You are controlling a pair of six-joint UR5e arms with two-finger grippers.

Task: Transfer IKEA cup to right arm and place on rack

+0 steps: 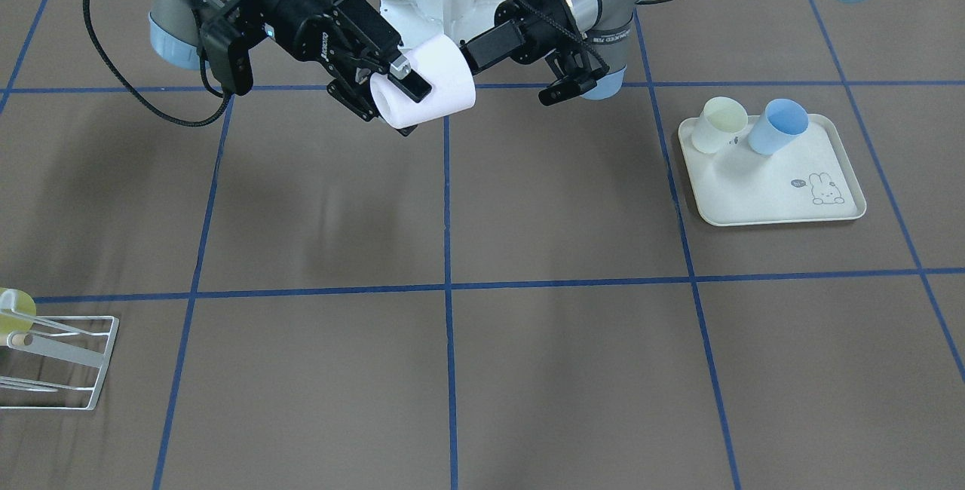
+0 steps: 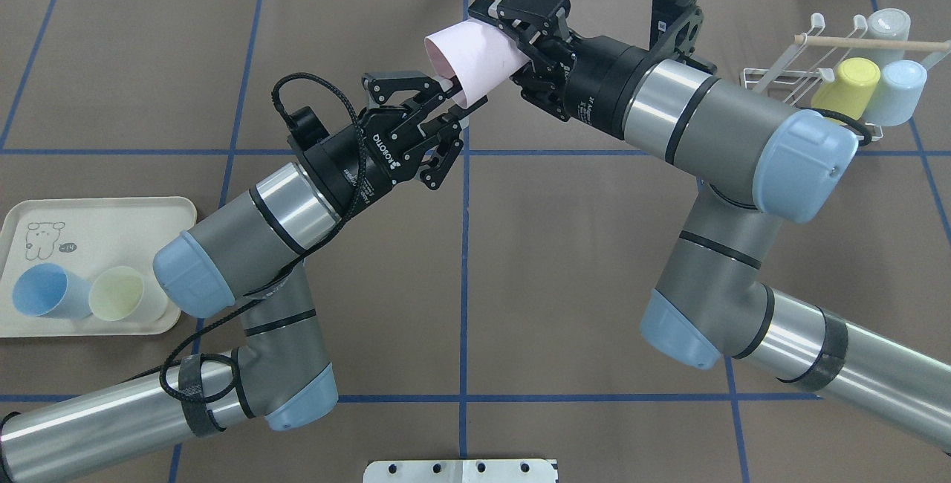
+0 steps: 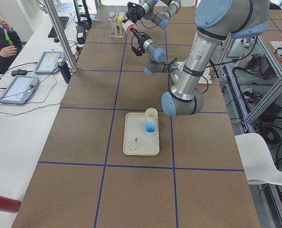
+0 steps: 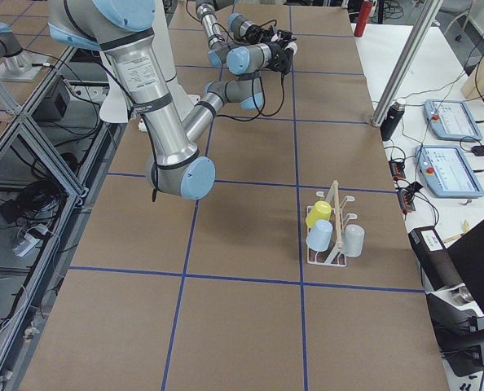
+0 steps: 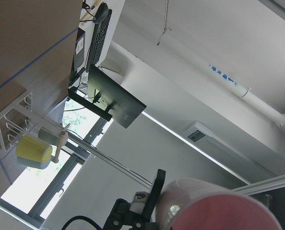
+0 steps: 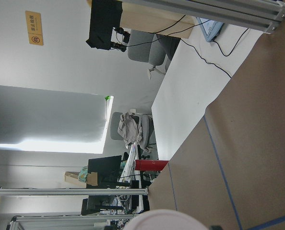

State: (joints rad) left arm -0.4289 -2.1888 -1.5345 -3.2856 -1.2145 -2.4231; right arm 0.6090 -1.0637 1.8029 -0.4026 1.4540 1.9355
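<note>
The cup (image 2: 472, 59) is aloft over the table's (image 1: 573, 369) middle, clamped by the right fingers (image 1: 411, 84). The left fingers (image 1: 490, 45) are nearly closed, one tip beside the cup. Withdraw the left arm straight back, then swing the cup level toward the rack (image 2: 787, 67) at the table's right end.

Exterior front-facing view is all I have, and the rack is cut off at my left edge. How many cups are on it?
Observer: Three, seen overhead: a yellow cup, a pale blue cup and a grey cup sit on the rack.
Operator: And which way does the held cup's mouth face?
Observer: Overhead, the pink cup has its open mouth toward the left gripper; its base end is in the right gripper.
</note>
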